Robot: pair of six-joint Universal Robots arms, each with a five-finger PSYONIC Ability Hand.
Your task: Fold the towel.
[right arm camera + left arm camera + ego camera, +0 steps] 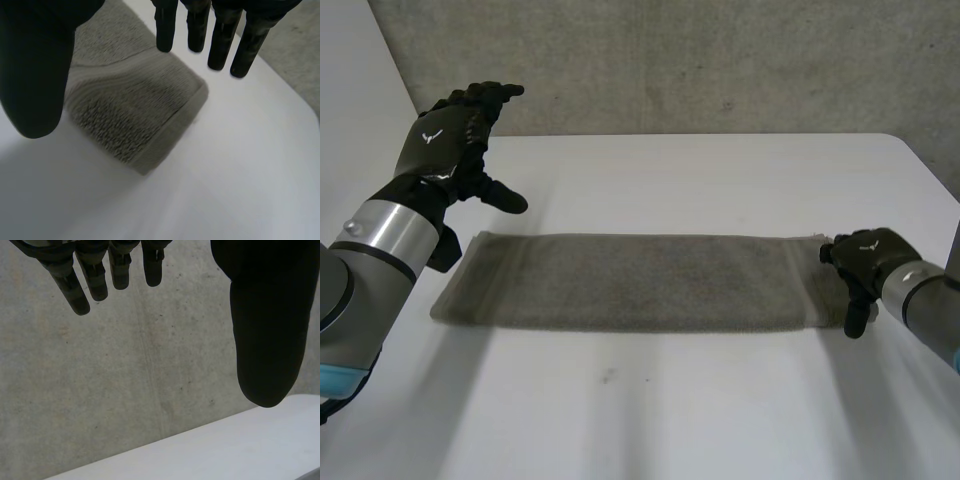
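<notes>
- Towel (640, 282) flat on table (720, 410), a long strip.
- Left hand (450, 140) spread, above towel's left end.
- Right hand (865, 262) spread over right end, gripping nothing.
- Risk: a lone right-end lift drags the towel and skews the fold.

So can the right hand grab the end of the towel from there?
Probably yes. The right hand is open right at the short end of the grey towel, which lies flat on the white table, and nothing sits between them.

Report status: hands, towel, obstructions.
Left hand open, raised clear of towel. Right hand open at its other end, not gripping. Towel flat, long strip on table.
</notes>
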